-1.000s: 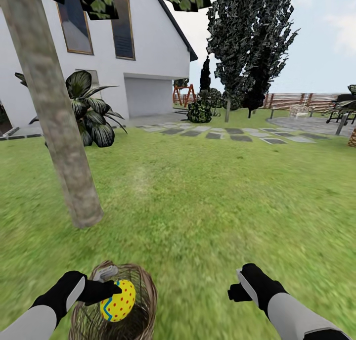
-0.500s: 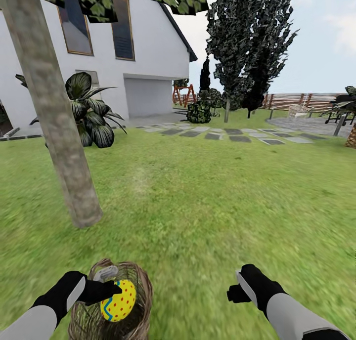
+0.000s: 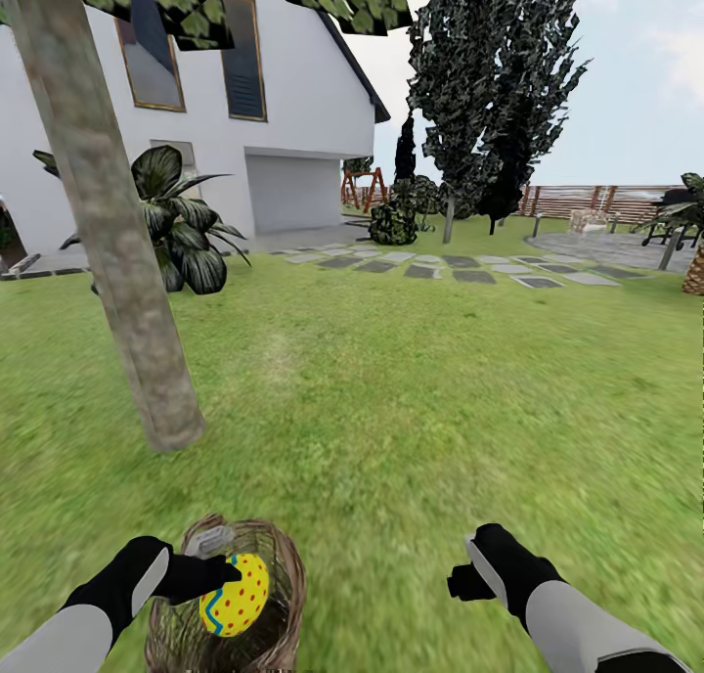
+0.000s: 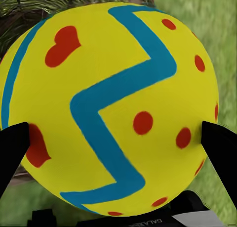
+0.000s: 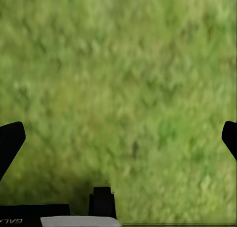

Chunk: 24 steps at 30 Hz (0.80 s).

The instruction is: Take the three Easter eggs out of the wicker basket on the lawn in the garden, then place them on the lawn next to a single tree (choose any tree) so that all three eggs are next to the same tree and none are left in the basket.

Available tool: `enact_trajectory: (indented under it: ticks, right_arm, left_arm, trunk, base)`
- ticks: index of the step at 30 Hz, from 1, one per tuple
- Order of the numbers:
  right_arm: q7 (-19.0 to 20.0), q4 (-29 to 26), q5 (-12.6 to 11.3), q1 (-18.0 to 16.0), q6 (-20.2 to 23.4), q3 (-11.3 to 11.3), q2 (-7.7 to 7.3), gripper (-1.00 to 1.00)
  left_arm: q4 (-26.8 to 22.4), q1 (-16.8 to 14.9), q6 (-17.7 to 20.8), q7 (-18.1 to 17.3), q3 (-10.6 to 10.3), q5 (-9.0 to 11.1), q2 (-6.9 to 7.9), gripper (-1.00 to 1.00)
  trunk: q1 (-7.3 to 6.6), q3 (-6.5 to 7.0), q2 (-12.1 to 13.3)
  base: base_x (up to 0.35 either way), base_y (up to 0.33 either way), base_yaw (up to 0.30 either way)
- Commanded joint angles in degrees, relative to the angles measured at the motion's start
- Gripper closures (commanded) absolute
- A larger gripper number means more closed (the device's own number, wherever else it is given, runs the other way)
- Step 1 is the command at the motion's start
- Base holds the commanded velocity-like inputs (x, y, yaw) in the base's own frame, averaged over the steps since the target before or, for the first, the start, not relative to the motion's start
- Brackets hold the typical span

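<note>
Little is being changed since the earlier frames: the whole head view is being shifted slightly, which points to the camera drifting, while the arms and the egg are being kept in the same pose. The Easter egg [image 3: 235, 595] is being held by the left pincer [image 3: 217, 577] just above the wicker basket [image 3: 279, 595], its fingers [image 4: 12, 148] being pressed against opposite flanks of the yellow shell in the left wrist view. The right pincer [image 3: 467, 580] is being kept wide apart and empty over bare lawn [image 3: 411, 389], well apart from the basket. The tree [image 3: 117, 262] is being seen ahead and to the left, its trunk meeting the grass near the basket. Whether other eggs are lying inside the basket cannot be told, since the interior is being hidden by the held egg.

The step in hand is judged to be carrying this egg to the tree's foot. It is best done by the egg being lifted clear of the rim first, then being swung toward the trunk base and lowered until grass is being touched before the fingers are being parted, so that rolling is being avoided.
</note>
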Motion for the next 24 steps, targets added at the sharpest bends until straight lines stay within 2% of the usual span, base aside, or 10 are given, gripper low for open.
enact_trajectory:
  ticks: [1,8,14,21,24]
  right_arm:
    - [-0.36,-0.10,-0.52,-0.02,0.28,0.38,-0.03,-1.00]
    - [-0.36,-0.10,-0.52,-0.02,0.25,0.38,-0.03,-1.00]
    - [-0.36,-0.10,-0.52,-0.02,0.25,0.38,-0.03,-1.00]
    - [-0.30,-0.10,-0.52,-0.02,0.21,0.30,-0.10,-1.00]
    - [-0.32,-0.10,-0.49,-0.02,0.27,0.36,-0.05,-1.00]
  left_arm:
    - [-0.05,-0.01,0.45,-0.03,0.26,0.26,0.01,1.00]
    - [-0.05,0.00,0.45,-0.01,0.26,0.26,-0.02,1.00]
    - [-0.05,0.00,0.45,-0.03,0.26,0.21,-0.12,1.00]
    - [-0.05,0.00,0.45,0.03,0.26,0.14,-0.88,1.00]
    - [-0.05,0.00,0.45,0.09,0.26,0.09,-0.90,1.00]
  trunk:
    - [-0.26,0.12,0.38]
    - [-1.80,1.38,3.19]
    - [-3.12,2.46,5.60]
    - [-4.65,3.71,8.40]
    - [-5.31,4.25,9.61]
  base:
    - [-0.304,0.101,0.000]
    - [-0.304,0.139,0.000]
    - [-0.048,0.020,0.000]
    - [-0.005,-0.003,0.000]
    - [-0.180,-0.154,0.000]
